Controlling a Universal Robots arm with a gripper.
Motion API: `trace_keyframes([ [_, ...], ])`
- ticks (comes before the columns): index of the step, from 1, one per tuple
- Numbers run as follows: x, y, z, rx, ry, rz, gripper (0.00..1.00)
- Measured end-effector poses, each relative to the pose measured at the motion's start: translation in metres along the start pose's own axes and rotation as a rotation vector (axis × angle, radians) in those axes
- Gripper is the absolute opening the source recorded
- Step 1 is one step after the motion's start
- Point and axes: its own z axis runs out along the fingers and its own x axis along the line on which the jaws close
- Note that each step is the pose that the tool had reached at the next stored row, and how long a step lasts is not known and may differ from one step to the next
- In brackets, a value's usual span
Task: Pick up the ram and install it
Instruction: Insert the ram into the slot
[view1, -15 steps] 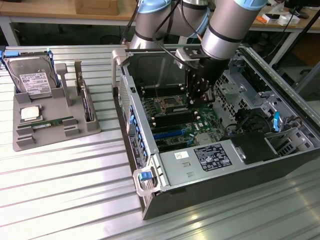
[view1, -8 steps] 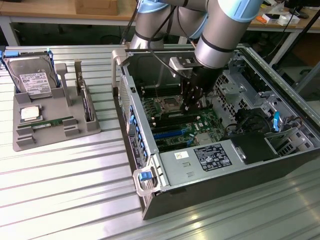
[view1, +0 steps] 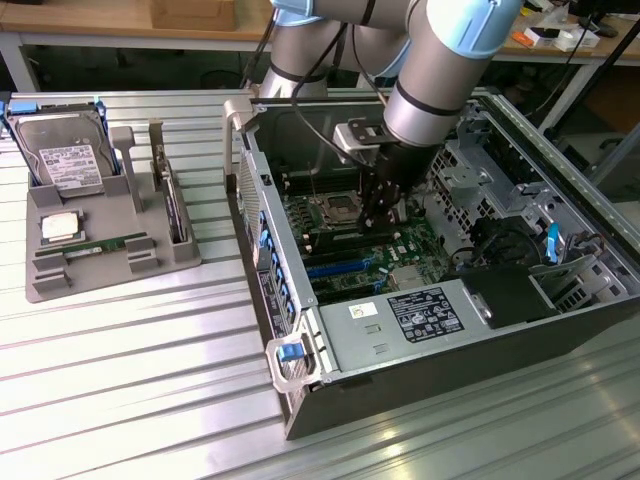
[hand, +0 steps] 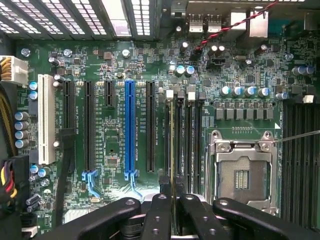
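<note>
My gripper (view1: 383, 222) is down inside the open computer case (view1: 300, 400), over the motherboard (view1: 400, 250) beside the CPU socket (view1: 335, 210). In the wrist view the black fingers (hand: 159, 212) are shut on the ram (hand: 173, 145). It shows edge-on as a thin greenish-yellow strip. The strip runs along the first memory slot, between the black expansion slot (hand: 150, 127) and the other memory slots (hand: 192, 135). Whether it sits in the slot or just above it I cannot tell. In the exterior view the ram is partly hidden behind the gripper.
A grey tray (view1: 40, 285) at the exterior view's left holds a hard drive (view1: 65, 160), a silver CPU chip (view1: 60, 228) and another green stick (view1: 100, 245). The CPU socket (hand: 242, 175) is empty. Case walls, a drive cage (view1: 490, 175) and cables crowd the arm.
</note>
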Motion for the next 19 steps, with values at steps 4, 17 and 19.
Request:
trace_keyframes([
  [4,0.0001,0.0006,0.0037,0.0,0.0001,0.0,0.13],
  [17,0.0007,0.004,0.0071,0.0023,0.0,0.002,0.13],
  [19,0.0008,0.0039,0.0071,0.0023,-0.0001,0.004,0.13],
])
